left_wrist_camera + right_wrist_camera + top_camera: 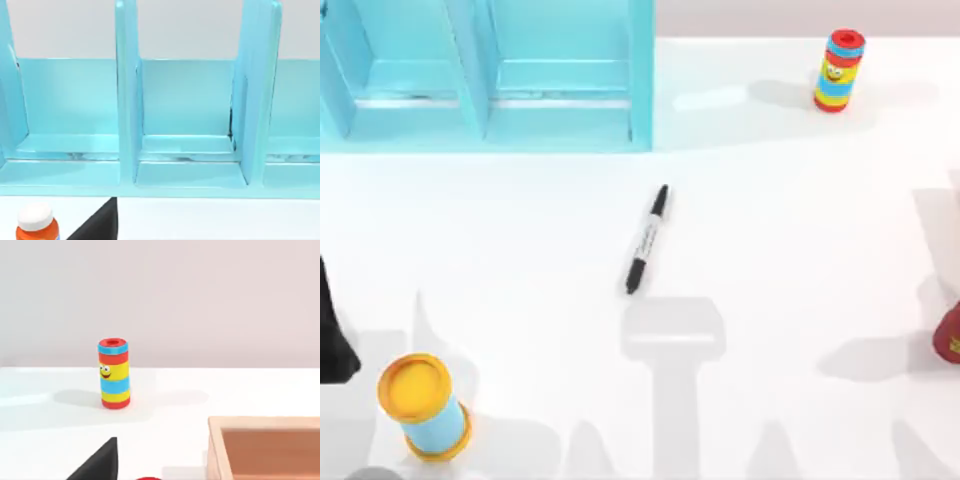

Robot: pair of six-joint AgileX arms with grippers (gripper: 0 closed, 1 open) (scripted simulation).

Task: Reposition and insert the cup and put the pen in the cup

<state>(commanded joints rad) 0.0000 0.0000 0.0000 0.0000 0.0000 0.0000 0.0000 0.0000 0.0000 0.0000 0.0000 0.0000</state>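
Pen (647, 240) flat at table (790, 250) centre, just near of the light-blue shelf unit (490, 75), left arm (334, 335) at left edge, well apart from pen, gripper openings cannot be told, striped cylinder (839, 70) far right, yellow-lidded cylinder (422, 405) near left.

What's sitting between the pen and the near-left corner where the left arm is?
Nothing lies on that line. The pen lies alone mid-table on bare white table. The yellow-lidded cylinder stands near the front edge, right of the left arm and off the line to the pen.
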